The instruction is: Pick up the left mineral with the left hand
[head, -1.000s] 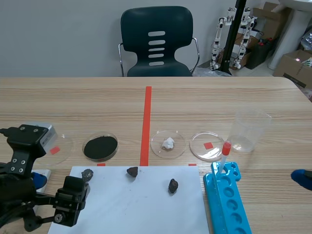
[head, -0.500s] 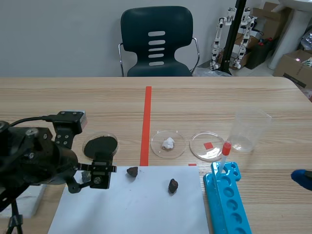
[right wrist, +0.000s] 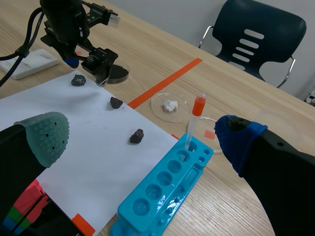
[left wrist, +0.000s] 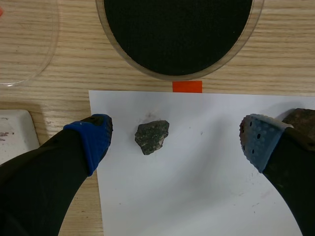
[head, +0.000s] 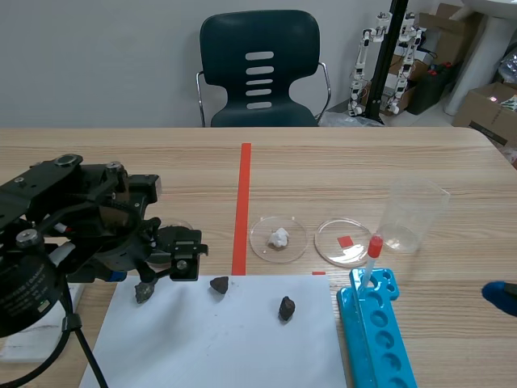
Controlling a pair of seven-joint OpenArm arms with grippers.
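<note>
The left gripper [left wrist: 175,141] is seen spread wide open over a white sheet of paper [left wrist: 206,196], with nothing yet grasped. The left mineral [left wrist: 152,136], a small grey-green stone, lies flat on the paper between the two fingers, nearer the blue-padded one and touched by neither, just short of a dish of black powder [left wrist: 177,34]. The approach is judged to be as good as done; the gripper is left to be lowered, closed on the stone and raised. A slight shift to centre the stone may be called for first. Two darker stones [head: 219,284] [head: 287,307] are left lying further along the sheet. The right gripper [right wrist: 142,137] is likewise held open and empty, well apart, beside a blue tube rack [right wrist: 162,191].
</note>
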